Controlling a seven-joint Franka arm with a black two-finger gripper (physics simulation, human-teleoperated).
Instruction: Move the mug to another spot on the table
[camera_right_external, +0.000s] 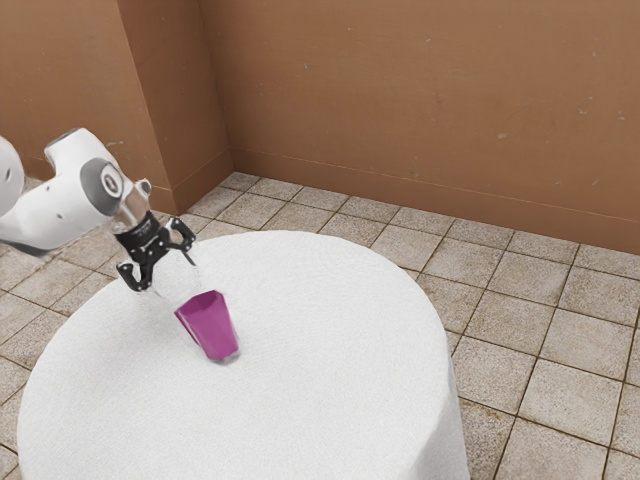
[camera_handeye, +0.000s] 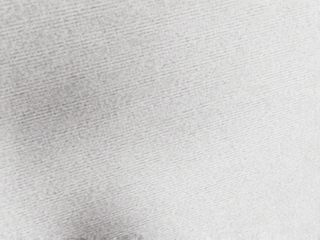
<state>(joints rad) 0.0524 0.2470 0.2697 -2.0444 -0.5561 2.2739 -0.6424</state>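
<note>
One magenta mug (camera_right_external: 208, 325), one black two-finger gripper (camera_right_external: 163, 272) and one round table under a white tablecloth (camera_right_external: 330, 380). The mug's mouth shows plain magenta. The gripper's fingers stand spread apart, gripping nothing. The mug stands on the cloth just below the fingertips and toward the exterior view's right, leaning a little, apart from both fingers. Under the hand, the wrist view shows tablecloth weave (camera_handeye: 200, 100) with a faint shadow.

Mug (camera_right_external: 209, 323): on the table (camera_right_external: 330, 380), in its half toward the exterior view's left.
Gripper (camera_right_external: 160, 271): over the table, near the mug on its exterior-view left, higher, apart from it.
</note>
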